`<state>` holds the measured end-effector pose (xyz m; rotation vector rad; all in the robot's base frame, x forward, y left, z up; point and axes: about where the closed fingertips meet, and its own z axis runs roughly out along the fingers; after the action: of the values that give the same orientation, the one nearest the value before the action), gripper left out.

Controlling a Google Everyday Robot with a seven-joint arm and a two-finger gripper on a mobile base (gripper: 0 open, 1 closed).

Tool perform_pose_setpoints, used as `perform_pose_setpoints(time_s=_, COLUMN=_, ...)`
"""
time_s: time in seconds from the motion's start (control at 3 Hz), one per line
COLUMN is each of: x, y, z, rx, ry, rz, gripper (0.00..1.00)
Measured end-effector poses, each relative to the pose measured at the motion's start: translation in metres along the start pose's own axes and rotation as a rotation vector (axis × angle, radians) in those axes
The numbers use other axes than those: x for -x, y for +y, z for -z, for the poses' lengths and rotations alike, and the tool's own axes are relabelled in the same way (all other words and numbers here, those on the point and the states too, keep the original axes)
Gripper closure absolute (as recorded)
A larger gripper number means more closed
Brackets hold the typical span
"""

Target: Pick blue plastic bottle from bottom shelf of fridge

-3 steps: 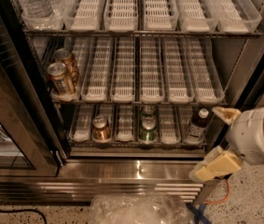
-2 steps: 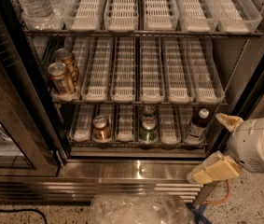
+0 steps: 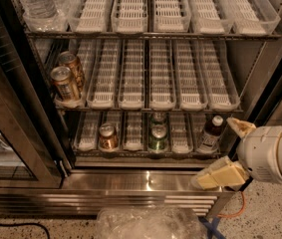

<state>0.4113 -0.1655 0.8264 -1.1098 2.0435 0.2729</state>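
A: How are the gripper's (image 3: 213,152) fingers (image 3: 222,174)?
B: Spread wide apart, gripping nothing, in front of the fridge (image 3: 130,180).
A: And the blue plastic bottle (image 3: 211,134)?
B: Upright on the bottom shelf (image 3: 130,155), just left of the upper finger.

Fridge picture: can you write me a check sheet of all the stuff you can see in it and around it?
Surface: bottom shelf, a wire rack with clear ribbed lane trays.
Job's things: blue plastic bottle upright at the shelf's right end, white cap on, not held.
Clutter: green cans and a brown can on the same shelf; two cans one shelf up; water bottles top left.
Grippers: gripper open, low at the right of the fridge, beside the bottle, seemingly not touching it.
Cables: orange cable on the floor at right; black cable lower left.
Surroundings: glass door open at left; steel sill; crumpled clear plastic in front.
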Motion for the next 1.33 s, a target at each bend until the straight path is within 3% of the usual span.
perform_pose_setpoints(time_s=0.33, x=0.004, y=-0.001, z=-0.021, rx=-0.074, ry=-0.122, rz=-0.068, gripper=0.0)
perform_pose_setpoints(time_s=0.67, x=-0.008, y=-0.013, z=-0.035, rx=-0.182, ry=-0.238, rz=-0.154, gripper=0.0)
perform_pose_setpoints(time_s=1.0, x=-0.035, y=-0.041, z=-0.039, rx=-0.317, ry=-0.35, rz=-0.295, gripper=0.0)
perform_pose_setpoints(time_s=1.33, x=-0.086, y=-0.063, z=-0.027, rx=-0.5, ry=-0.414, rz=-0.423, gripper=0.0)
